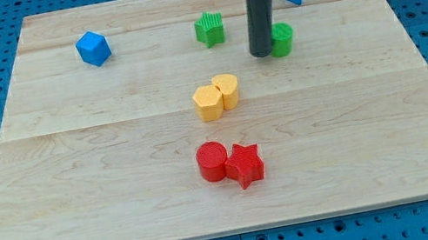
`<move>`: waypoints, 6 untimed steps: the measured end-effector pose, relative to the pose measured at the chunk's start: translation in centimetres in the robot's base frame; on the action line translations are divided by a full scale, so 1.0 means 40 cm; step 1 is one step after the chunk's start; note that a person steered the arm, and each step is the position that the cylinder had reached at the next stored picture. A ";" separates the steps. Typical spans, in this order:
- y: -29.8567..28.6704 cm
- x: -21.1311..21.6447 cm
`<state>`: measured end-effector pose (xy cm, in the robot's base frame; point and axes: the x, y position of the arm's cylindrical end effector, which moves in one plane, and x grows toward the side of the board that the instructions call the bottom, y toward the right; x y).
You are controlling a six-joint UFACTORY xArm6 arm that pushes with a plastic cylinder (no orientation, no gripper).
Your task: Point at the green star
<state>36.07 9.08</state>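
Tip [262, 53] standing just beside green round block [282, 38], at its left. No pincer here, only rod. Green star [210, 29] sitting near, up-left of tip. Pointing step underway; next needing short slide up-left.

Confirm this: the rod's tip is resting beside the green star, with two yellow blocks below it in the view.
Not quite. In the camera view my tip is beside the green round block, not the green star, which lies further to the view's left. The two yellow blocks do sit below.
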 end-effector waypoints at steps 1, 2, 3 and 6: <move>0.084 -0.021; 0.125 -0.028; 0.055 0.038; -0.030 -0.265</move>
